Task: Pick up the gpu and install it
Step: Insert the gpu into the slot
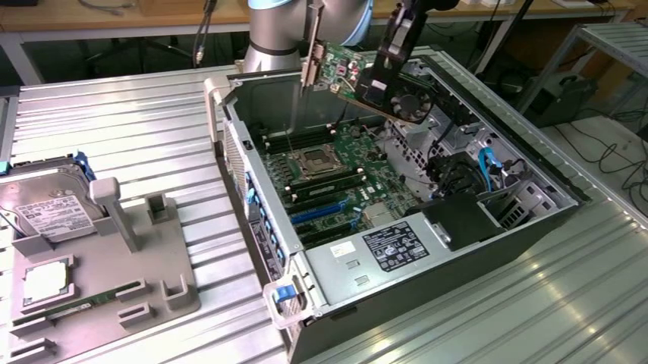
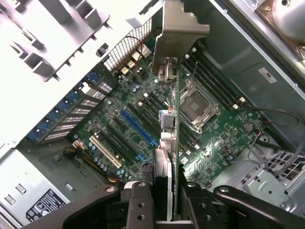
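**Exterior view.** An open computer case (image 1: 385, 311) lies on its side on a ribbed metal surface (image 1: 132, 129), with its motherboard (image 1: 339, 178) facing up. The arm reaches in from the far edge. Its pincer (image 1: 387, 54) is closed on the gpu (image 1: 365, 76) and holds it in the air over the far end of the case, clear of the board. The card hangs tilted. Its green circuit side and thin silver bracket (image 1: 309, 57) are towards the exterior view's left, and its black fan (image 1: 410, 102) is towards the exterior view's right. Below it are the processor socket (image 1: 309, 161) and, nearer the camera, a blue slot among black ones. A labelled power supply (image 1: 390, 246) fills the near end of the case. Well apart, at the exterior view's left, a grey fixture (image 1: 111, 265) carries a hard drive (image 1: 51, 208) standing at a slant.

**Wrist view.** The two fingers (image 2: 138, 205) of the pincer (image 2: 167, 193) clamp the gpu (image 2: 170, 143), which is seen edge-on and runs away from the camera to its bracket (image 2: 178, 33). The motherboard (image 2: 224, 138) lies beneath, not touching the card. The processor socket (image 2: 198, 105) is on one side of the card's edge. A long blue slot (image 2: 138, 126) and a white slot (image 2: 105, 151) are on the other side.
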Robot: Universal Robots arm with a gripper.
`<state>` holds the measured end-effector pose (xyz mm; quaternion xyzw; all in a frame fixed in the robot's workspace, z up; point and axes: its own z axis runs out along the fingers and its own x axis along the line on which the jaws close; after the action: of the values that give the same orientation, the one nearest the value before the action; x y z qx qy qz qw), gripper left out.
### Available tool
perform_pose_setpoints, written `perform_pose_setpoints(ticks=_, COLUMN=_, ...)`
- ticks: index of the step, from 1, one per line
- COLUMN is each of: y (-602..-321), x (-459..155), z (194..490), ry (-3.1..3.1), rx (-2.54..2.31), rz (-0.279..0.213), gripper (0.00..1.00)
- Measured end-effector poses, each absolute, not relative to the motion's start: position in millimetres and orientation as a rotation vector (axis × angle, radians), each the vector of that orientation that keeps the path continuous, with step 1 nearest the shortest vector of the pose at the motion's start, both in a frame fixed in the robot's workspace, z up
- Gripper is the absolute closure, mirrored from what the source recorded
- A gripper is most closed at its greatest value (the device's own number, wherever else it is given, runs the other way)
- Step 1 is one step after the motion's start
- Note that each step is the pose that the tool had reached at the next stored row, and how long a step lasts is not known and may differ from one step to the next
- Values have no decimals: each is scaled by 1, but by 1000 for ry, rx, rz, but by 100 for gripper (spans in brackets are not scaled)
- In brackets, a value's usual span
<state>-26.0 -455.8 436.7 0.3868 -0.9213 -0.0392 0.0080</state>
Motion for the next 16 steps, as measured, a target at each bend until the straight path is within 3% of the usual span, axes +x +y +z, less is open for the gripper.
perform_pose_setpoints(ticks=16, y=-456, x=-26, z=437, ry=-2799, rx=1375, rz=-121, gripper=72)
